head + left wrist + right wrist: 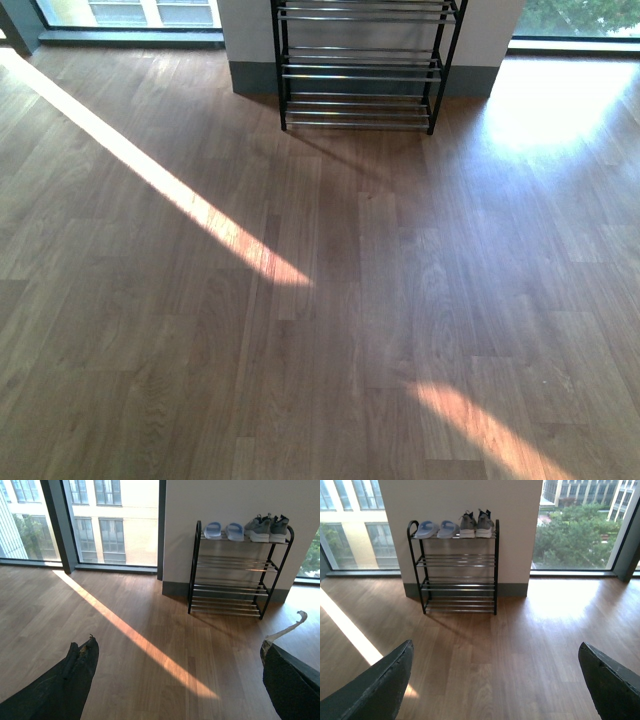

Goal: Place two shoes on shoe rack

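Note:
The shoe rack (360,70) stands against the white wall, black-framed with chrome rod shelves; the front view shows only its lower shelves. Both wrist views show the whole shoe rack (235,570) (457,567). On its top shelf sit two grey sneakers (266,528) (476,525) side by side, with two pale blue slides (224,530) (436,529) beside them. My left gripper (180,677) is open over bare floor, far back from the rack. My right gripper (495,682) is open too, nothing between its fingers.
Wooden floor (320,300) stretches from me to the rack, crossed by a bright sunlight stripe (170,190). Tall windows (100,520) (580,525) flank the white wall (465,500) behind the rack.

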Available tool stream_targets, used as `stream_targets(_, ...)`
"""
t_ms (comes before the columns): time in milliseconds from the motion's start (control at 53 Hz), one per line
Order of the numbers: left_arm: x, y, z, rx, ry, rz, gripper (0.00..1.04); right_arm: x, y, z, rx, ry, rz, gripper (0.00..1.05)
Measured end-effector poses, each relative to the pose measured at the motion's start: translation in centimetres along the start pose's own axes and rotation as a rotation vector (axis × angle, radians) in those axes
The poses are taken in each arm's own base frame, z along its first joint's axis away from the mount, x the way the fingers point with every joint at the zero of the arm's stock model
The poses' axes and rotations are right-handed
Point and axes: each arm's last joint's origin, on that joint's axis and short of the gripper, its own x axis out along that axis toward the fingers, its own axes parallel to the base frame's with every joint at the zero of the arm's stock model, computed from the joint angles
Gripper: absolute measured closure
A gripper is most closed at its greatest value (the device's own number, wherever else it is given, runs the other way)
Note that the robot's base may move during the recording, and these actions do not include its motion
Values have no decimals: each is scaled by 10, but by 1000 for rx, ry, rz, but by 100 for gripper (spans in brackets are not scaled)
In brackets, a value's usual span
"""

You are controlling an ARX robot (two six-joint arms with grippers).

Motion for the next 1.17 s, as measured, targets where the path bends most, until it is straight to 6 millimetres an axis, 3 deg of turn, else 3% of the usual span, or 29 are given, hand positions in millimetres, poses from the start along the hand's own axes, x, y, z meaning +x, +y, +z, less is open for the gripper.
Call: stream_targets(1170,0,0,0,2,0,0,9,0,0,0,0,0,0,9)
